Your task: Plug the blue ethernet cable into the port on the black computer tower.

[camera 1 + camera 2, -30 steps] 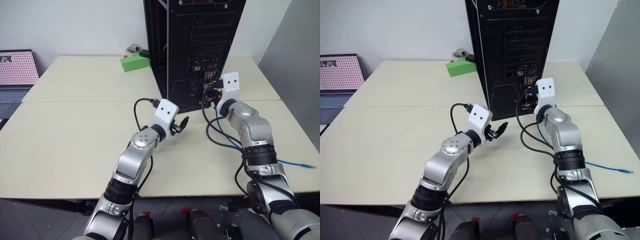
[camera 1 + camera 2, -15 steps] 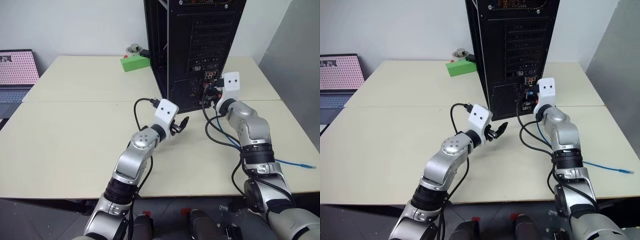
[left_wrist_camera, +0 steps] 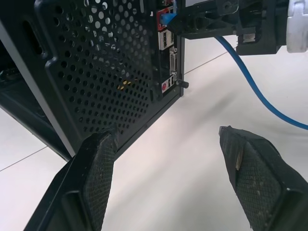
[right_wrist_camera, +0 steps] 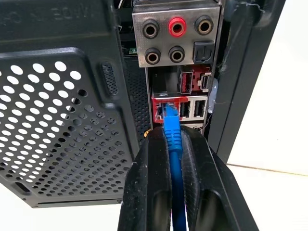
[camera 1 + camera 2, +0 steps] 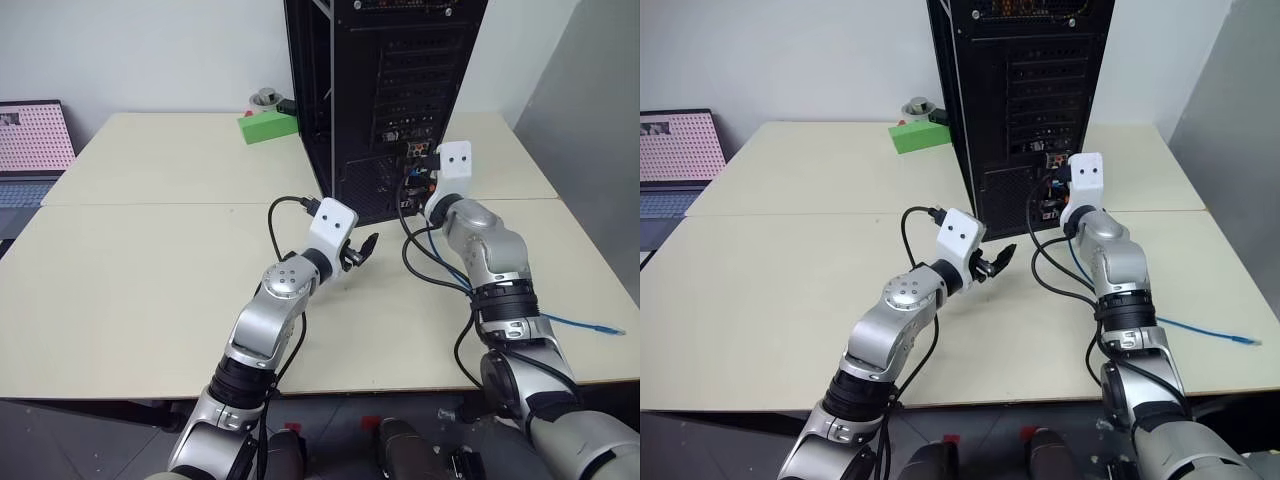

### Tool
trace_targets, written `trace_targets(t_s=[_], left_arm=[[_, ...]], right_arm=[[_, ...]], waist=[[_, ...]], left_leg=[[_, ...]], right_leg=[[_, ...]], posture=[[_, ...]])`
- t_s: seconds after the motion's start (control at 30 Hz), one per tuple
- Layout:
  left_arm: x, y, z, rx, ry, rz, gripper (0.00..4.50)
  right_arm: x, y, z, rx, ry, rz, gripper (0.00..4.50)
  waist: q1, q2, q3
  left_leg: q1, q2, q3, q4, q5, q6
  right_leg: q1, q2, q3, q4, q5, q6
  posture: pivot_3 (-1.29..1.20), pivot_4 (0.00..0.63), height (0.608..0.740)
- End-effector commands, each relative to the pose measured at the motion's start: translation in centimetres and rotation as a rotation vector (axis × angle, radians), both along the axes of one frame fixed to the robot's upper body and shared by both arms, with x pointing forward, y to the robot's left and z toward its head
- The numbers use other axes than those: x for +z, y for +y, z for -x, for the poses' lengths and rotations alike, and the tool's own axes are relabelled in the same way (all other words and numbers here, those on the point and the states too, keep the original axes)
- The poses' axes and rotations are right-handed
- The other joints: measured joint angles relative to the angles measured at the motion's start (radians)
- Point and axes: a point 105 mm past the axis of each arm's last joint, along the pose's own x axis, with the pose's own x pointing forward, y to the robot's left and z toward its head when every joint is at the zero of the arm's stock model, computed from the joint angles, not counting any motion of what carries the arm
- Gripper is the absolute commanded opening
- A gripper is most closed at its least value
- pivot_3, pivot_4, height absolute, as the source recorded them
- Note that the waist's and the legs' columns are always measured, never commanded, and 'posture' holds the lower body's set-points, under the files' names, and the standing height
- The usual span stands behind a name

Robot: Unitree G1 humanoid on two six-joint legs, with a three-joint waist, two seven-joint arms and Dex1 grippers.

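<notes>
A: The right gripper [image 4: 174,144] has crept closer to the tower [image 5: 385,90] than it was a second ago, and its white wrist block now sits nearer the back panel.

B: It's pinching the cable [image 4: 172,139] just behind the plug. The plug tip is at the mouth of the port [image 4: 166,111], under the red jack [image 4: 177,26]. I can't tell if it's fully in.

A: So insertion looks close, likely needing a last straight push.

B: The left gripper [image 3: 168,159] hasn't shifted; it hangs spread wide over the table [image 5: 150,260], by the tower's lower corner. The cable's other end lies on the table to the right.
</notes>
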Motion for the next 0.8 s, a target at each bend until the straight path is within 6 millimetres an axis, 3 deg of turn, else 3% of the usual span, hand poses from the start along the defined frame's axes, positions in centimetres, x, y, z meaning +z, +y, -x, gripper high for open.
trace_targets(t_s=[0.03,0.1,0.4,0.67,0.8], left_arm=[[1.2,0.0,0.2,0.003,-0.051,0.014,3.54],[1.2,0.2,0.1,0.007,-0.051,0.011,3.54],[1.4,1.6,-0.5,0.013,-0.041,0.006,3.54],[2.0,4.3,-0.2,-0.064,-0.036,-0.057,3.54],[2.3,5.7,0.0,-0.098,-0.033,-0.095,3.54]], right_arm=[[3.4,-0.1,-0.1,0.003,-0.111,0.004,0.02],[3.2,-0.3,0.1,0.007,-0.113,0.008,0.02],[1.9,-1.5,2.7,0.096,-0.109,0.091,1.98],[2.0,-3.6,7.3,0.22,-0.151,0.163,3.87],[2.3,-4.7,9.5,0.29,-0.16,0.174,4.49]], waist=[[-0.001,0.0,0.0],[-0.002,0.0,0.0],[0.008,0.0,0.0],[0.008,0.0,0.0],[0.009,0.0,0.0]], left_leg=[[0.0,0.0,0.0,0.0,0.0,0.0],[0.0,0.0,0.0,0.0,0.0,0.0],[-0.004,0.0,0.0,0.0,0.0,0.0],[-0.004,0.0,0.0,0.0,0.0,0.0],[-0.004,0.0,0.0,0.0,0.0,0.0]], right_leg=[[0.0,0.0,0.0,0.0,0.0,0.0],[0.0,0.0,0.0,0.0,0.0,0.0],[-0.003,0.0,0.0,-0.001,0.001,-0.002],[-0.004,0.0,0.0,0.0,-0.001,0.001],[-0.004,0.0,0.0,-0.001,-0.001,0.002]], posture=[[0.0,0.15,0.74],[0.0,0.15,0.74],[0.0,0.15,0.74],[0.0,0.15,0.74],[0.0,0.15,0.74]])
